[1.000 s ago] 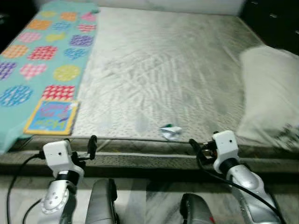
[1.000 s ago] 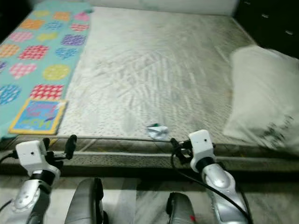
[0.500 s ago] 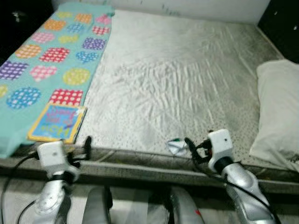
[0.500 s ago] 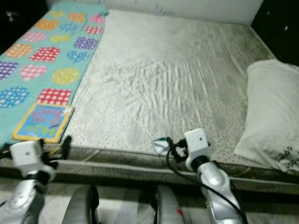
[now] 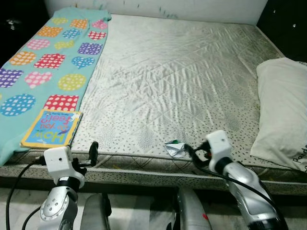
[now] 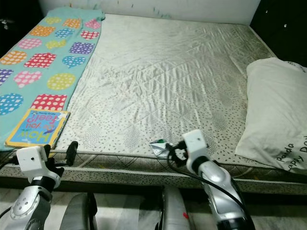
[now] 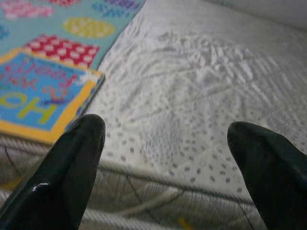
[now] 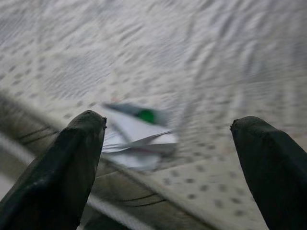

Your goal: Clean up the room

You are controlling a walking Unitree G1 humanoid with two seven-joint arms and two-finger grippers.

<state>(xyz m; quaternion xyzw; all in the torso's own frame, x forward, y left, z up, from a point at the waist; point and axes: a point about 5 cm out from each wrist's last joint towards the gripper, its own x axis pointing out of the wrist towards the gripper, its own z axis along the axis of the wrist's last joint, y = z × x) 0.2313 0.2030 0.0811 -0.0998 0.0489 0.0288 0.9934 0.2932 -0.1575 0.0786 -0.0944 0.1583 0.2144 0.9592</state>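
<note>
Crumpled paper scrap (image 8: 136, 139) appears blurred, between the spread-apart right gripper (image 8: 168, 158) jaws. Left gripper (image 7: 165, 158) jaws parted, nothing held; picture book (image 7: 36, 98) beside one finger.

The right pincer (image 8: 168, 158) is closing in on the crumpled paper scrap (image 5: 175, 149) at the mattress (image 5: 182, 72) edge, now just beside it where a second ago it hung well off to the side. The left pincer (image 7: 165, 158) is staying put by the book (image 5: 52, 128) corner, no real shift there.

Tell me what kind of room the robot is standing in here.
Most likely a bedroom: a wide bare mattress takes up the scene, with a pillow on its right side, a patterned blanket along its left and a children's book on it.
</note>
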